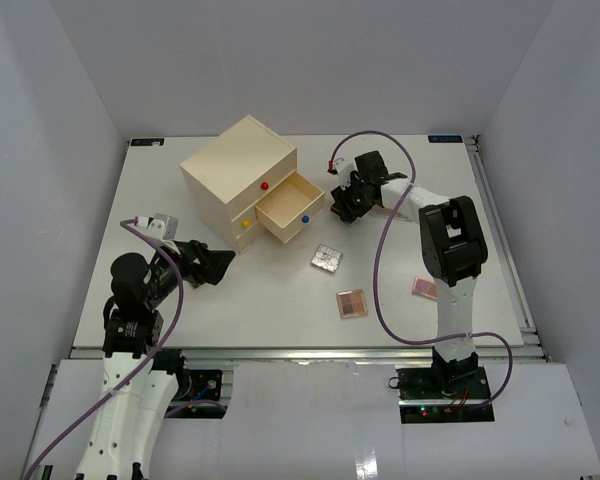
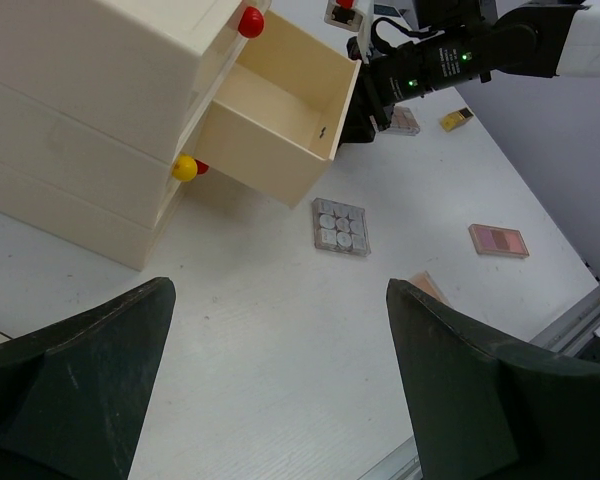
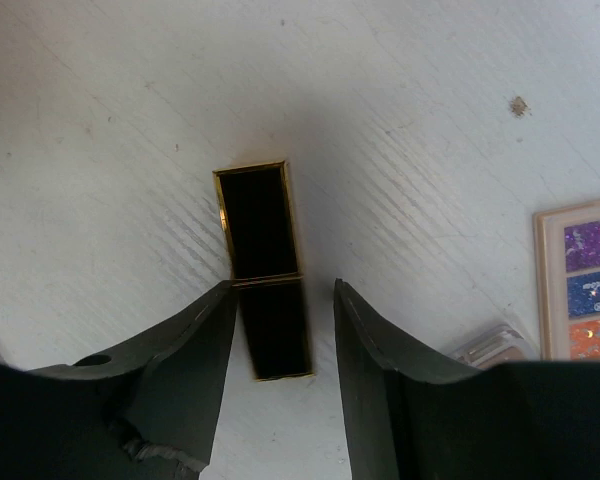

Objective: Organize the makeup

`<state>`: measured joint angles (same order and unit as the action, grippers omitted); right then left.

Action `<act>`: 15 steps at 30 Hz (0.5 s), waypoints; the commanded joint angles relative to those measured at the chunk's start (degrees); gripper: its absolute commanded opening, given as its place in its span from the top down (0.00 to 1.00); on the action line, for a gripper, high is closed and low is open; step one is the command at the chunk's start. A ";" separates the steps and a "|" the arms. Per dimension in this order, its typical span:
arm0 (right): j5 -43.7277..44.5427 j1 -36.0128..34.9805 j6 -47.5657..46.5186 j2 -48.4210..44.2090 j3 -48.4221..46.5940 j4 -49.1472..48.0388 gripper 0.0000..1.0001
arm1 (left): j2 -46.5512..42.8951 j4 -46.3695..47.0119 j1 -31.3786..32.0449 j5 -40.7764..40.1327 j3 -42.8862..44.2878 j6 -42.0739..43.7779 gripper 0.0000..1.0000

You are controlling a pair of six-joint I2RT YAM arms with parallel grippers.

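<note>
A black-and-gold lipstick (image 3: 263, 250) lies flat on the white table, its near half between the fingers of my right gripper (image 3: 283, 290). The left finger touches its edge and a gap shows at the right finger, so the jaws straddle it without clamping. In the top view the right gripper (image 1: 345, 205) hangs low beside the open drawer (image 1: 292, 205). A silver palette (image 1: 327, 258), a brown palette (image 1: 352, 303) and a pink palette (image 1: 425, 288) lie mid-table. My left gripper (image 2: 280, 290) hovers wide open over bare table, holding nothing.
The cream drawer chest (image 1: 240, 180) stands at the back left with its middle drawer pulled out. A glitter palette (image 3: 580, 290) lies just right of the right gripper. The right arm's cable (image 1: 378, 270) loops over the table.
</note>
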<state>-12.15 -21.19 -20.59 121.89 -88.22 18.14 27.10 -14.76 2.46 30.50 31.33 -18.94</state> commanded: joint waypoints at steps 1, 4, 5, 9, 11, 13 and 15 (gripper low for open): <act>1.51 -0.01 1.11 -2.15 2.62 -0.95 0.65 | -1.03 0.95 -0.09 -0.09 -0.72 0.39 0.02; 1.28 0.33 0.63 -4.32 4.24 -1.49 0.79 | -1.17 1.05 -0.09 0.00 -0.79 0.44 0.02; 1.16 0.45 0.51 -5.35 4.79 -1.65 0.85 | -1.17 1.05 -0.09 0.00 -0.79 0.48 0.02; 0.76 0.87 -0.34 -13.63 7.16 -1.69 0.92 | -1.91 1.04 -0.09 -0.25 -0.83 0.39 0.02; 0.14 0.85 -1.25 -18.15 8.61 -1.45 0.92 | -2.25 0.97 -0.09 -0.12 -0.83 0.39 0.02; -0.29 0.66 -2.35 -21.62 8.48 -0.24 0.92 | -2.61 1.04 -0.09 -0.09 -0.90 0.39 0.02; 0.06 -0.07 -3.97 -25.13 7.49 1.39 0.92 | -2.72 1.11 -0.09 -0.03 -0.92 0.39 0.02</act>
<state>-11.05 -20.64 -21.30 106.07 -78.81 19.12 25.19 -14.55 2.46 30.46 31.18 -18.92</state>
